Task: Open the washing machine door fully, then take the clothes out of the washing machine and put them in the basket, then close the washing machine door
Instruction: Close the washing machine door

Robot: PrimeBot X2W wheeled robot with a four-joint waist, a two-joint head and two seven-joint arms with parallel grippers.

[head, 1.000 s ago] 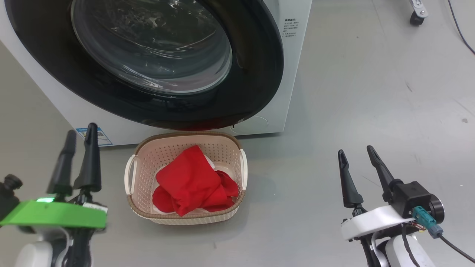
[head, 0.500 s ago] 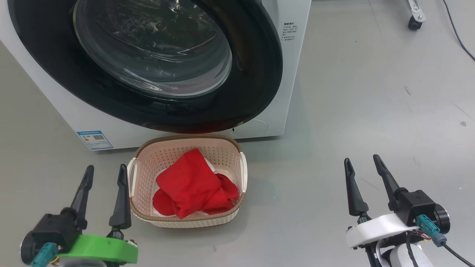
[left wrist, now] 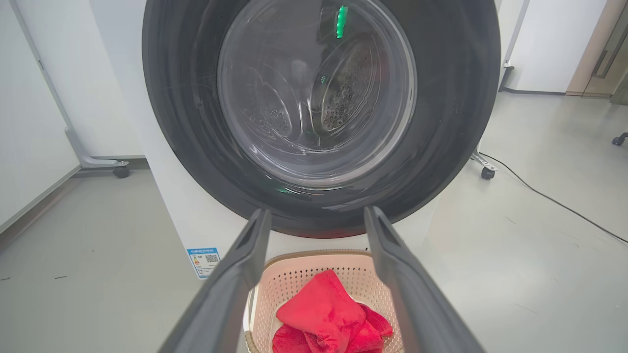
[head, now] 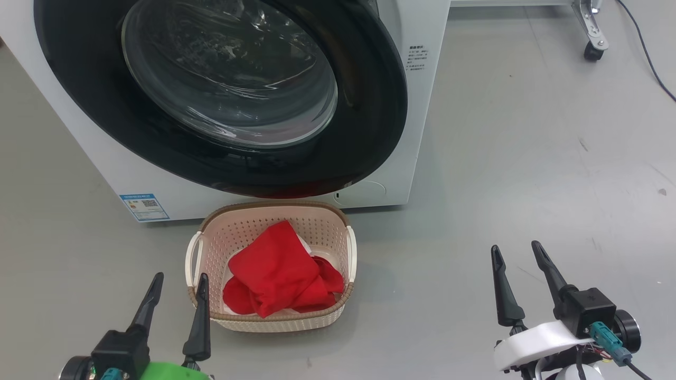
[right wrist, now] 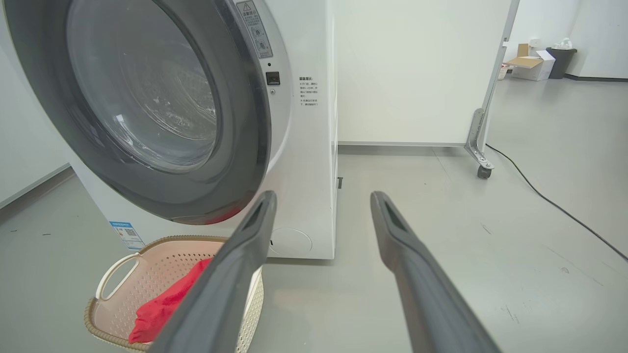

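The washing machine [head: 422, 132] is a white box with its black-rimmed washing machine door [head: 369, 105] swung close against the front. In the right wrist view the door [right wrist: 240, 122] leaves the latch side uncovered. On the floor just below the door stands the cream basket [head: 274, 206] with the red clothes [head: 274, 269] heaped inside. My left gripper [head: 179, 277] is open at the basket's left handle, holding nothing. My right gripper [head: 515, 247] is open over bare floor well right of the basket. The left wrist view looks between open fingers [left wrist: 316, 212] at the door [left wrist: 186, 122], basket [left wrist: 304, 264] and clothes [left wrist: 324, 314].
A blue sticker [head: 143, 206] marks the machine's lower left front. A castered frame leg [head: 591, 47] and a black cable [head: 644, 47] lie at the far right. A white partition stands behind the machine, with a cardboard box [right wrist: 532, 66] far back. Grey floor spreads to the right.
My left gripper has come down from beside the machine's front to the basket's left side, its wrist turned over. The right gripper has sunk a little. The head view itself has shifted slightly.
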